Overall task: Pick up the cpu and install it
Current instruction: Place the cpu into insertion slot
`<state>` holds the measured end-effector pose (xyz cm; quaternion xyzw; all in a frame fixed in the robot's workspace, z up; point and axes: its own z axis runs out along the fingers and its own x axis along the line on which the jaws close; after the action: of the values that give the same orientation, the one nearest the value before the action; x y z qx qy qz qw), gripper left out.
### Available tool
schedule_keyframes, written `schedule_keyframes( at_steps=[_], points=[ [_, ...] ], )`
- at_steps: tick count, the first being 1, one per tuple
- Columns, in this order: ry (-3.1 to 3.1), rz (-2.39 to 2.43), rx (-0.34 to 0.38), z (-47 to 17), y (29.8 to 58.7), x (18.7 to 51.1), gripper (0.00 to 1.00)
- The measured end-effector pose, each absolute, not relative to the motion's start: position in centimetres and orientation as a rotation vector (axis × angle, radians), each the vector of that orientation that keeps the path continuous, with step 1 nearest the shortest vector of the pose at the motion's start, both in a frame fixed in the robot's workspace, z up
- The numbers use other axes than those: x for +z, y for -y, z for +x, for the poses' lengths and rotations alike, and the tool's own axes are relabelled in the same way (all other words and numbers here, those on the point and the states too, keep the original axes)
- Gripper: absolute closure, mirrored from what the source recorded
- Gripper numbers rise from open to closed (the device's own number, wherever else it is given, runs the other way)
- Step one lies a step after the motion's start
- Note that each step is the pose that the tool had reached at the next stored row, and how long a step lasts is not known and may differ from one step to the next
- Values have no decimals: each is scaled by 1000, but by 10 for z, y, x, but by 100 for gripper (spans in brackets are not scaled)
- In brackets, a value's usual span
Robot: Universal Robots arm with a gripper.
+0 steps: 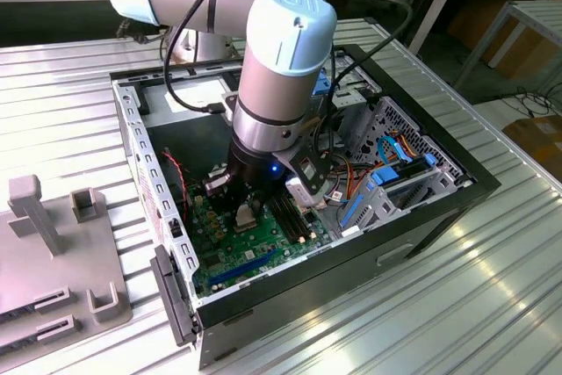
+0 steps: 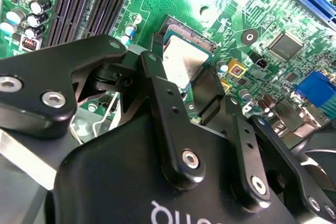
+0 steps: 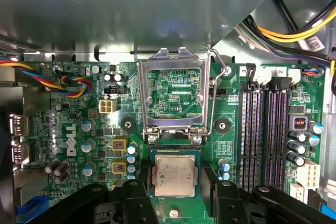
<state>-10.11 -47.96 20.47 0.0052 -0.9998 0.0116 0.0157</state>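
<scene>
**Gripper and chip at the socket.** In the first wrist view, one black finger (image 3: 137, 196), the cpu (image 3: 174, 174) lying flat with its pale face up, and the opposite finger form a row. The gripper (image 3: 176, 183) is thus narrowed on two opposite edges of the square chip and appears to clamp it, just beside the hinge of the open load plate (image 3: 173, 95); whether the chip is seated cannot be told. From the exterior view's left to its right lie the ribbed metal table (image 1: 70, 76), the computer case (image 1: 145, 164) around the green motherboard (image 3: 68, 103), and the cabled drive cage (image 1: 386, 173), leaving little side room.
</scene>
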Motion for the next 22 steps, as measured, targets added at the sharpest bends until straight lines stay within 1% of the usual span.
schedule_keyframes(
  at_steps=[22],
  points=[
    [3110, 22, 36, -101, 481, 202, 53]
  ],
)
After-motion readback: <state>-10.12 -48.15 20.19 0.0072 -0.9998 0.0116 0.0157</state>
